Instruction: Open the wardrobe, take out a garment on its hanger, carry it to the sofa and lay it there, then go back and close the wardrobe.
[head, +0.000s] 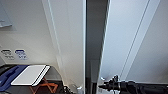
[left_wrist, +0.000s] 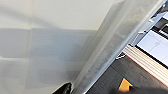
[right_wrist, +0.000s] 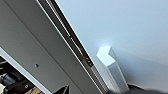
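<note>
Closest to the camera on the robot's head, the right gripper (head: 102, 86) reaches in from the right side, low down. It is black, and its tip is right at the edge of the wardrobe's right door (head: 120, 40). I cannot tell if its jaws are open or closed. The camera on the right wrist looks at that same door from very near. A small white handle (right_wrist: 111, 68) sticks out from the flat door, and something dark touches the handle's lower end. Beside the handle runs the thin edge of the door, with a dark line along it. The wardrobe (head: 71, 37) is tall and white and stands just in front of the robot. Its two doors are a little apart, and a dark gap (head: 93, 32) runs up between them. Nothing inside the gap can be made out. Low down, near the bottom of the left door (head: 72, 50), is a small pale bit that is too blurry to name. The camera on the left wrist looks along a white wardrobe panel (left_wrist: 50, 45), with a small dark tip (left_wrist: 63, 89) at the edge. I cannot tell if the left jaws are open or closed. Farther off to the left is a white table top (head: 30, 74) on orange legs (head: 45, 87), with something blue (head: 10, 75) beside it. Behind them is a white wall (head: 25, 30) with two small signs (head: 13, 53).
</note>
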